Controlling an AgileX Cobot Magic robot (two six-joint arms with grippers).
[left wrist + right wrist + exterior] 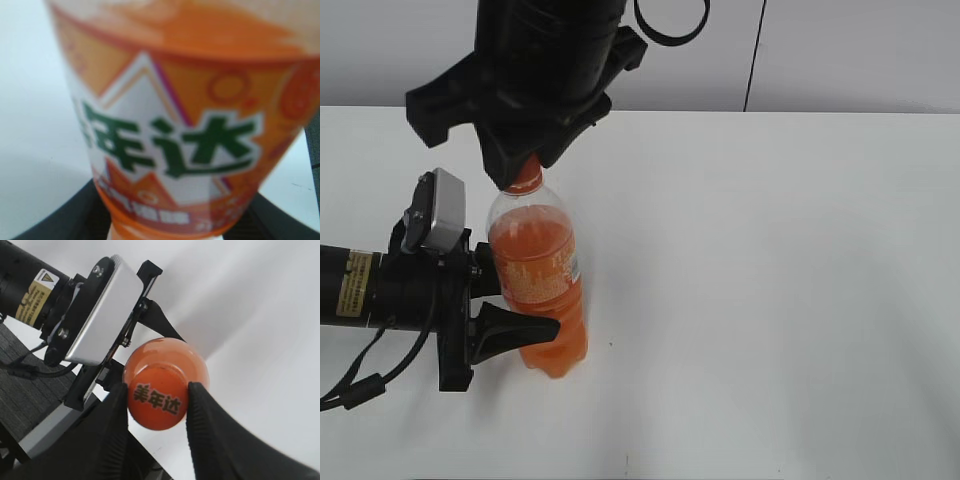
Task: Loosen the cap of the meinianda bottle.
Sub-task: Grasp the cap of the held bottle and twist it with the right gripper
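The meinianda bottle (542, 275) stands upright on the white table, clear plastic with orange drink and an orange-and-white label (175, 140). My left gripper (510, 310) is shut on its lower body from the left; its dark fingers show at both sides of the bottle in the left wrist view. My right gripper (157, 400) comes down from above and is shut on the orange cap (157, 397), with both ribbed fingers pressed on the cap's sides. In the exterior view the cap is partly hidden under the right gripper (525, 170); only its lower part shows.
The white table (770, 300) stretches to the right and front of the bottle. A pale wall runs behind it. The left arm and its cable lie along the table's left edge (360, 290).
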